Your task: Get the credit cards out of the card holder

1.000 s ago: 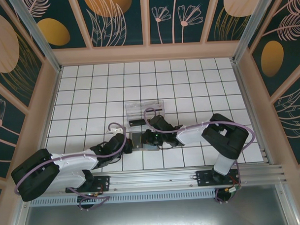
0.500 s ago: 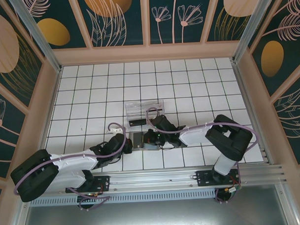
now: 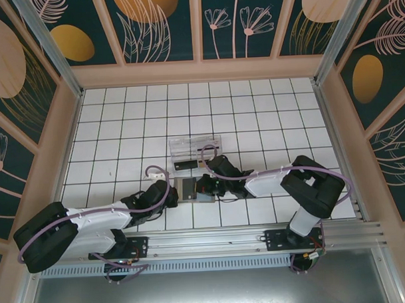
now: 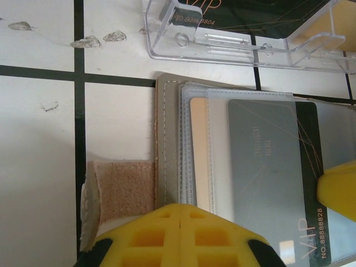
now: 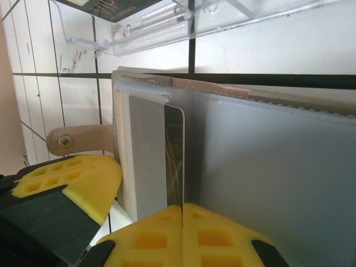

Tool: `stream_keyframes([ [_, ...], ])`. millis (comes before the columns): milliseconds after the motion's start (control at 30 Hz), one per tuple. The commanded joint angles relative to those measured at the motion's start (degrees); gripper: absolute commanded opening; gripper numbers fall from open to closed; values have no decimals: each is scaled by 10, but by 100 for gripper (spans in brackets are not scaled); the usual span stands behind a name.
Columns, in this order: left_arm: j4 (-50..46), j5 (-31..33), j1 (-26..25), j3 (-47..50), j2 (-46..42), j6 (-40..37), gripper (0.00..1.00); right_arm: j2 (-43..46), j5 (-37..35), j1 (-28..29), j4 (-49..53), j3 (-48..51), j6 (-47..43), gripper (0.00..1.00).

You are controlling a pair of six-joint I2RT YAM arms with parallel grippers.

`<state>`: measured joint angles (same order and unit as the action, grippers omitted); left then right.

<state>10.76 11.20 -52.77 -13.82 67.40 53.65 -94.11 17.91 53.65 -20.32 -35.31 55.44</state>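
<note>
1. White tile with black grid lines covers the tabletop (image 3: 121, 114), and tan rails close off its left, far and right edges. Bare tiles run from the middle back to the far edge and both far corners, so that's where the open room is.
2. All the action is crowded near the near edge, about mid-width. A clear plastic tray (image 3: 194, 146) sits on the far side of that cluster, with a dark card (image 3: 186, 165) lying along its near side.
3. The card holder (image 3: 189, 189) lies open and flat just on the near side of the tray. In the left wrist view there's only a sliver of tile between them. Its tan tab (image 4: 125, 189) sticks out on the side facing the left arm.
4. A grey credit card (image 4: 261, 161) sits in one of the holder's clear sleeves, with a darker strip showing along one side of it.
5. Left gripper (image 4: 182, 212): its yellow fingers are pressed together with almost no gap, sitting over the holder's edge right beside the tab. I can't tell if anything is pinched.
6. Right gripper (image 5: 182, 214): it's clamped tight too, on the holder's opposite side, with its seam lined up on the card's edge. I honestly can't tell if it has the card.
7. The two grippers face each other across the holder, close together.
</note>
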Motion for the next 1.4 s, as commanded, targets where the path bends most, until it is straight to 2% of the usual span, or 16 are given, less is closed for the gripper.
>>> stream_keyframes([
  [0, -18, -4, 2, -2, 16, -4, 0, -20, 10, -1, -28, -6, -7, 10],
  [167, -18, -7, 2, -2, 15, -3, 0, -40, 15, -1, -42, -15, -2, 16],
  [433, -15, -9, 1, -3, 18, -3, 0, -51, 20, -1, -46, -22, 0, 16],
  [567, -16, -10, 2, -5, 19, -6, 2, -56, 21, 0, -43, -29, 0, 20],
  [767, -18, -8, 1, -9, 23, -7, 0, -54, 20, -1, -34, -28, -1, 0],
  [1367, -39, 9, 1, -12, 36, 3, 0, 18, 3, -34, 18, 28, -26, 0],
])
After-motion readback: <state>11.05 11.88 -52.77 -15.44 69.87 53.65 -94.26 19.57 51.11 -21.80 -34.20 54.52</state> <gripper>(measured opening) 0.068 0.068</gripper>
